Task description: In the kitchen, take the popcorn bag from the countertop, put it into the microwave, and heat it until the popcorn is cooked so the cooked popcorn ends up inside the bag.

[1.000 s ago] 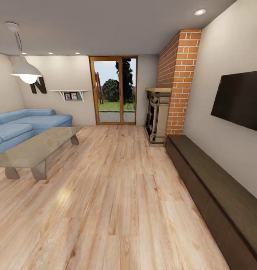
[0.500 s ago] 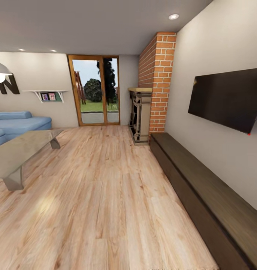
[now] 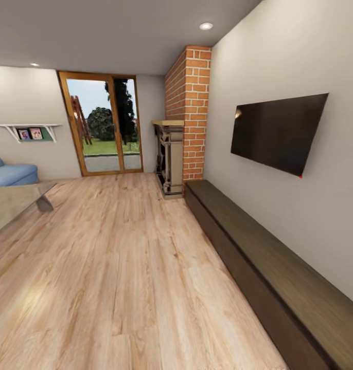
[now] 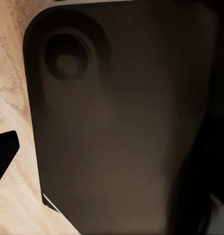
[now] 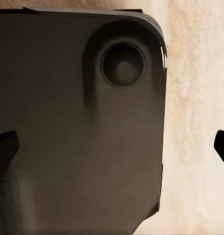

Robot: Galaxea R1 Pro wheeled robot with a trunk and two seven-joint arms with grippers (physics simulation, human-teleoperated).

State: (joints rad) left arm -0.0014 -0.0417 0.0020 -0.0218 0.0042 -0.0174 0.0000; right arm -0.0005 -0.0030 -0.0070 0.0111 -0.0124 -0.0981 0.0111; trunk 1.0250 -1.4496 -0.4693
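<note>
Nearest us, the dark base panel (image 4: 121, 127) fills both wrist views; we cannot tell either pincer's state. Our view has swung right: the low bench (image 3: 269, 267) at three o'clock, television (image 3: 277, 131) beyond. No popcorn bag here; we're still travelling.

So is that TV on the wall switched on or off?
Off, it seems: the TV screen is plain black, with a tiny red light at its lower corner.

Glossy wood-plank floor (image 3: 120, 267) (light grain); red brick column (image 3: 189, 113); matt dark-wood bench (image 3: 269, 267).
</note>
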